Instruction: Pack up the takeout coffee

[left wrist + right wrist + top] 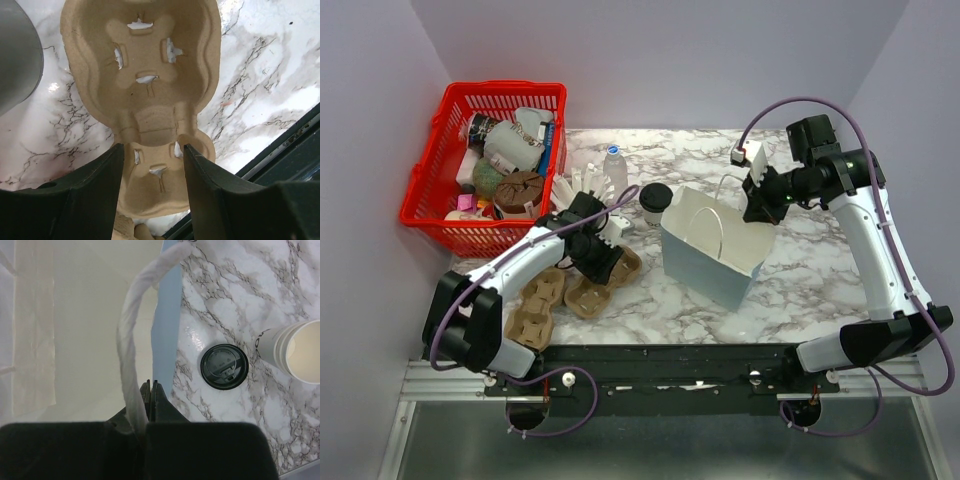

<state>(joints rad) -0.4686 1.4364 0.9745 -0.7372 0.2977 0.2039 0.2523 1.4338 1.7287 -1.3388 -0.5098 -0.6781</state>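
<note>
From above, the left end effector [605, 262] is low over a brown pulp carrier [588, 295] on the marble surface [800, 280], near the left front. A second carrier [540, 305] lies just beside the first, closer to the arm's base. The takeout coffee [655, 198], a cream cup with a black lid, stands upright on the surface between a clear water bottle [613, 160] and a light blue paper bag [705, 255], apart from both. The bag stands open in the middle of the surface. The right end effector [757, 212] is at the bag's far rim. A red basket [500, 88] full of mixed items sits at the back left.

In the left wrist view, the left end effector [154, 150] is open. Its two dark fingers [100, 190] are spread over the narrower lobe of the pulp carrier [145, 60], which runs on beneath them, and whether they touch it cannot be told. Marble surface [260, 75] shows on both sides of the carrier.

In the right wrist view, the right end effector [151, 387] is closed, fingertips pressed together at the mouth of the paper bag [75, 315]. The bag's twisted white handle [131, 330] arcs down against the left side of the fingers, and whether it is pinched cannot be told. Outside the bag, a loose round black lid lies on the surface [225, 300]. An open lidless cup [295, 350] is near it at the right edge.
</note>
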